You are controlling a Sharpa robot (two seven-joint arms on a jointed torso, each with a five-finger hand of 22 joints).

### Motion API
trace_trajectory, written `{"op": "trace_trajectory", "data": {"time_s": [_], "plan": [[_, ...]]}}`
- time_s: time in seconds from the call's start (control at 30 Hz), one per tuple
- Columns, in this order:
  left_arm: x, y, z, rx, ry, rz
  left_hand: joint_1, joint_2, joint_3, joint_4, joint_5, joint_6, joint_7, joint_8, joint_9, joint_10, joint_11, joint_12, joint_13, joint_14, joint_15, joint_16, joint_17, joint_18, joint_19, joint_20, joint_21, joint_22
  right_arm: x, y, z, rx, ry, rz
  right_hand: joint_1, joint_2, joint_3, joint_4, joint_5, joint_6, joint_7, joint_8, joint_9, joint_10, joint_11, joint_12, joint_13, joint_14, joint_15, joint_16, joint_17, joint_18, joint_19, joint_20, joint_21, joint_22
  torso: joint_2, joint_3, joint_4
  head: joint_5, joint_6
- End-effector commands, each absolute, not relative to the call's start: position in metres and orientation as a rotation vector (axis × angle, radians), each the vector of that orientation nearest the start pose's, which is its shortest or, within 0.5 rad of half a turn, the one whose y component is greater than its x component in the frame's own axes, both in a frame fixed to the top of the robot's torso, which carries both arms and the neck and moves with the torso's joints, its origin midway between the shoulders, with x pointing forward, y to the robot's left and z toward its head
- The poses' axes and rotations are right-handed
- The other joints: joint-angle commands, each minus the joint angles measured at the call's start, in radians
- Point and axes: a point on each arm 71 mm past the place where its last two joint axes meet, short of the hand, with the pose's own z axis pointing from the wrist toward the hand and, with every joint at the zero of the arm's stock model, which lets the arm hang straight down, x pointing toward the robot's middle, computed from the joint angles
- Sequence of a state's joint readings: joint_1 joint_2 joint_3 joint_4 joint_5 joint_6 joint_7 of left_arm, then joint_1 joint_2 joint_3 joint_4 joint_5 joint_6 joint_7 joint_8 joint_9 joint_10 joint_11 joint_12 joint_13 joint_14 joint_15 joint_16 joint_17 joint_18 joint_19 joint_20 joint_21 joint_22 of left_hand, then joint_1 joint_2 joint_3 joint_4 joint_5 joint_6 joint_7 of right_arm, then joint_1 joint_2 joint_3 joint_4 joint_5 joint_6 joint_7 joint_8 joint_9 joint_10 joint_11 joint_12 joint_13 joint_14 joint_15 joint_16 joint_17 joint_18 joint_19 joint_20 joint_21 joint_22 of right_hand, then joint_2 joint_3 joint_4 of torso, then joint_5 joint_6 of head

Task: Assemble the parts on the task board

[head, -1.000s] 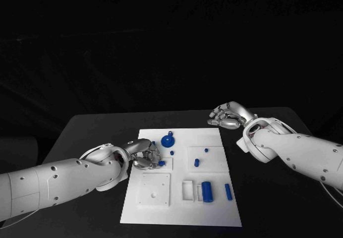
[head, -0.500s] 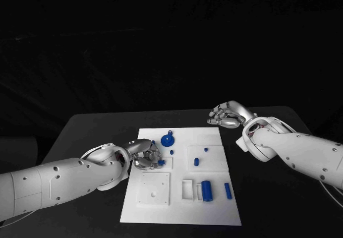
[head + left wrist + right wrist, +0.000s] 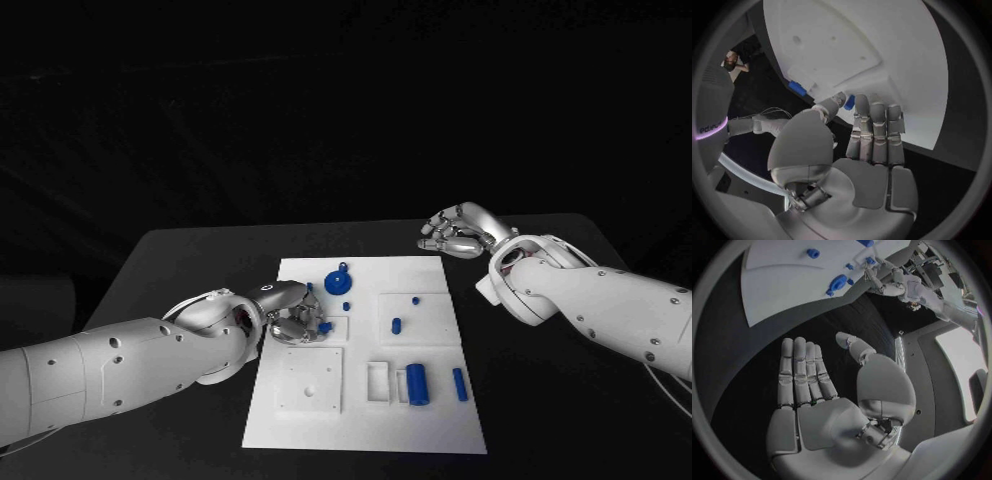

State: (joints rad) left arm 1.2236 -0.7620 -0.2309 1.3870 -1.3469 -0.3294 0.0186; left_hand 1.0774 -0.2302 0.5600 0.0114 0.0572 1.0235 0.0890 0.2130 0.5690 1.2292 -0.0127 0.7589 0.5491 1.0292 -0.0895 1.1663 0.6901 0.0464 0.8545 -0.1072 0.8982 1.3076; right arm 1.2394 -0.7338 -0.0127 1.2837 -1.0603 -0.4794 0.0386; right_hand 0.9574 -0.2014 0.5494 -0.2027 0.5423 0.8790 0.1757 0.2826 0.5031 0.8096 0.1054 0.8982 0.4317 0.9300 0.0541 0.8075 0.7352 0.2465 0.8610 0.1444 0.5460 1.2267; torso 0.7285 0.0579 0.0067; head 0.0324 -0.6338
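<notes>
Pinching a small blue part (image 3: 326, 327) over the task board (image 3: 433, 420) at its left edge, the left hand (image 3: 293, 318) risks dropping or misaligning it if grip slips; right hand (image 3: 462, 232), fingers close together, holds nothing beyond the board's far corner.

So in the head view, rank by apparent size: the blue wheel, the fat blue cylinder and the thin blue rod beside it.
1. Fat blue cylinder
2. Blue wheel, close behind; it lies farther from the camera, so unsure
3. Thin blue rod
</notes>
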Motion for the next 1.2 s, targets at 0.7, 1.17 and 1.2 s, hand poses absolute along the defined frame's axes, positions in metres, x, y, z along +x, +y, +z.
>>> {"op": "trace_trajectory", "data": {"time_s": [0.7, 1.17, 1.2], "plan": [[0.4811, 0.1932, -0.2479, 0.239, 1.81, -0.688, -0.012, 0.033, -0.015, 0.038, 0.001, 0.004, 0.002, 0.004, -0.019, 0.006, -0.007, -0.006, -0.003, -0.001, -0.009, 0.005, -0.009, -0.008, 0.002, -0.084, 0.003, 0.018, 0.5405, -0.2229, -0.1596, 0.243, 1.495, 0.789, -0.006, 0.008, -0.004, 0.005, 0.008, -0.007, 0.002, -0.004, -0.002, -0.009, 0.001, 0.006, -0.003, -0.006, 0.0, 0.003, -0.002, 0.015, 0.003, 0.008, -0.005, 0.001, 0.0, -0.0001, -0.0001, -0.001, -0.002], [0.4818, 0.1937, -0.2488, 0.22, 1.824, -0.676, -0.015, 0.0, -0.017, 0.069, 0.0, -0.012, 0.007, -0.003, -0.03, 0.002, -0.003, -0.011, -0.004, -0.002, -0.01, 0.004, -0.013, -0.007, 0.004, -0.087, 0.0, 0.018, 0.5404, -0.2237, -0.1598, 0.244, 1.497, 0.787, -0.006, 0.008, -0.004, 0.005, 0.009, -0.008, 0.002, -0.004, -0.002, -0.01, 0.001, 0.007, -0.004, -0.006, 0.0, 0.004, -0.002, 0.015, 0.003, 0.008, -0.005, 0.002, 0.0, 0.0001, 0.0001, -0.001, -0.001], [0.4818, 0.1937, -0.2489, 0.22, 1.825, -0.676, -0.011, -0.003, -0.018, 0.07, 0.0, -0.021, 0.009, -0.008, -0.033, 0.001, -0.001, -0.011, -0.004, -0.002, -0.01, 0.004, -0.013, -0.007, 0.004, -0.087, -0.001, 0.018, 0.5404, -0.2236, -0.1598, 0.244, 1.496, 0.787, -0.006, 0.008, -0.004, 0.005, 0.009, -0.008, 0.002, -0.004, -0.002, -0.01, 0.001, 0.007, -0.004, -0.006, 0.0, 0.004, -0.002, 0.015, 0.003, 0.008, -0.005, 0.002, 0.0, 0.0, 0.0001, -0.001, -0.001]]}}
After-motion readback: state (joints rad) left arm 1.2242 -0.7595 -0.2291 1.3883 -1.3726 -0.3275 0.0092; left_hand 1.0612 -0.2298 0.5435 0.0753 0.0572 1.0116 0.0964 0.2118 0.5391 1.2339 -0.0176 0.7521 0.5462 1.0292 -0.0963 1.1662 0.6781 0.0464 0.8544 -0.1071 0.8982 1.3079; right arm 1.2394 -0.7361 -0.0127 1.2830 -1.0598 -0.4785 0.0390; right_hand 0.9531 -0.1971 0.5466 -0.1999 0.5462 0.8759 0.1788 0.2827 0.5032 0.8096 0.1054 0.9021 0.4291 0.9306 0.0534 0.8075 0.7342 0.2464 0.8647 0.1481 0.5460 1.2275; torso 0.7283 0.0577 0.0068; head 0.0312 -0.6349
